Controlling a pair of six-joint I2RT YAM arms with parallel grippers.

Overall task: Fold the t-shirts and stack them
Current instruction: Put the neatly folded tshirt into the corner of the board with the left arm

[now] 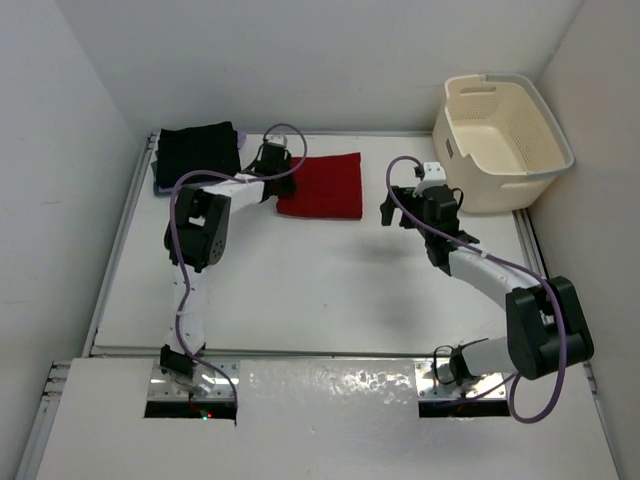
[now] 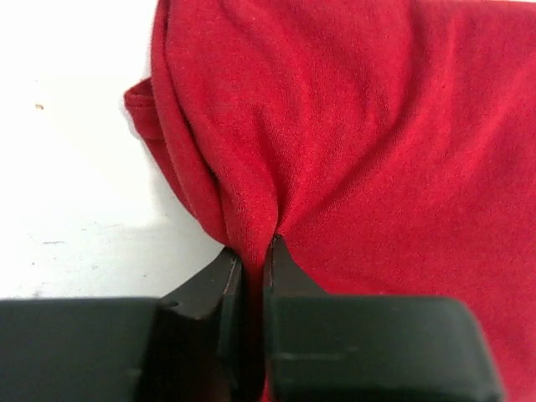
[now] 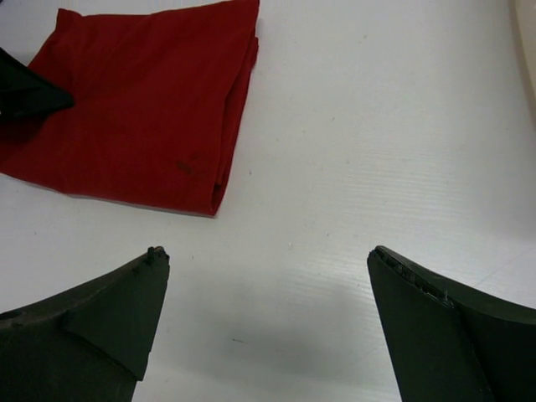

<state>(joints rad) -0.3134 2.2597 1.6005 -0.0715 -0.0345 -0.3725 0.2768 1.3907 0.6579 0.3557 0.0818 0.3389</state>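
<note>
Left gripper (image 2: 251, 251): jaws clenched on a pinched ridge of the red t-shirt (image 2: 377, 126), near the middle of its 9 o'clock edge in the top view. The shirt lies folded on the table (image 1: 300, 280), and the black t-shirt (image 1: 198, 150) sits near it at about 9 o'clock. Right gripper (image 3: 268, 276): jaws released, hovering over the table at the red shirt's 3 o'clock. Judgement: the pinch looks thin. Lift slowly, keep the folded layers together, carry toward the black shirt, and lay it flat and square.

My left gripper (image 2: 251, 249) pinches a raised fold of the red t-shirt (image 2: 377, 142), jaws nearly together on the cloth. White counter (image 2: 67, 184) shows left of the shirt.
</note>
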